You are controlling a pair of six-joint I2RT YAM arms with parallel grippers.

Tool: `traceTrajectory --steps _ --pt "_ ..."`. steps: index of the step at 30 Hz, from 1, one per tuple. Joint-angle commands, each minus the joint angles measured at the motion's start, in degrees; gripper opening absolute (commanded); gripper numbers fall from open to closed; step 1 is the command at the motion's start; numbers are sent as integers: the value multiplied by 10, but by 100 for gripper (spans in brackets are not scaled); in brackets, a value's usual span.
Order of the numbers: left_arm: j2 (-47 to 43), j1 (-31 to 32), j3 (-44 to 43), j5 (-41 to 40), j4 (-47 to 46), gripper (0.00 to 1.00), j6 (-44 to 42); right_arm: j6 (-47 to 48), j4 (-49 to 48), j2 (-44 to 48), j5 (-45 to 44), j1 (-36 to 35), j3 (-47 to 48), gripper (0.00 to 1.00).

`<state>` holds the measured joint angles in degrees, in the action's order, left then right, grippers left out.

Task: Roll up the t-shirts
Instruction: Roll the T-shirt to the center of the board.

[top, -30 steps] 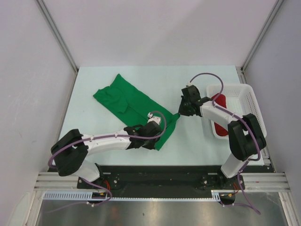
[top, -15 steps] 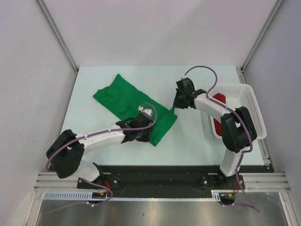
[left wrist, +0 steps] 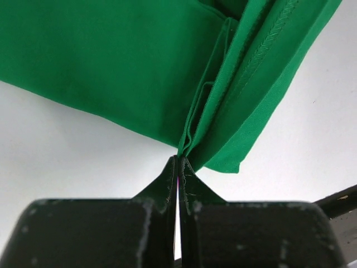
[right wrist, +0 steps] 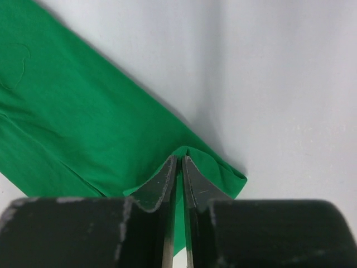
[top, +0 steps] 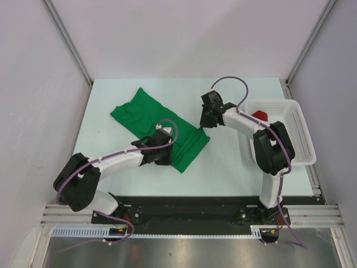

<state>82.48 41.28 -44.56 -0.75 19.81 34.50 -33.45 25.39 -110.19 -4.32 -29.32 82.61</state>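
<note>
on the pale bench (top: 234, 162), two shirts, one basket
green t-shirt (top: 142, 114) spread mid-bench; left tool (left wrist: 178, 161) clenched on its near hem fold, right tool (right wrist: 179, 161) pinching its right corner. red t-shirt (top: 257, 115) rolled inside white mesh basket (top: 301, 134), half hidden behind the right arm.

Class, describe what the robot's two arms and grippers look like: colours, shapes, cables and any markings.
The left arm and right arm have white links with bulky black joints. A thin purple cable loops along each. The left gripper and right gripper have flat black fingers tapering to wedge tips, with pale scuffs. No markings show.
</note>
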Motion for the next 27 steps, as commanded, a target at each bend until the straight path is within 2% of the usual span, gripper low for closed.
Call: traceTrajectory --steps 1,3,6,7,9,11,13,16,19,24,27 --pt "-5 -24 -2 23 -16 0 -22 18 3 -3 -17 3 42 15" --pt "-1 -30 -8 23 -8 1 -22 29 7 -5 -15 1 55 17" --pt "3 -44 -10 40 -11 9 -24 40 10 -5 -16 0 62 33" --pt "4 -51 -10 44 -9 10 -24 42 10 0 -16 1 62 41" --pt "1 -57 -11 43 -7 14 -28 50 9 8 -15 2 61 47" --pt "-7 -69 -12 44 -7 33 -29 52 11 28 -18 8 48 50" --pt "-17 -81 -18 43 0 42 -29 49 0 45 -15 14 27 47" --pt "-46 -70 -31 47 5 43 -32 55 -3 76 -19 15 -13 40" --pt "-49 -44 -54 63 0 41 -26 58 -14 99 -28 17 -57 38" --pt "35 0 -127 72 -10 31 -15 59 -67 96 11 16 -88 36" --pt "84 5 -152 82 -34 27 -7 64 -94 75 32 6 -88 36"
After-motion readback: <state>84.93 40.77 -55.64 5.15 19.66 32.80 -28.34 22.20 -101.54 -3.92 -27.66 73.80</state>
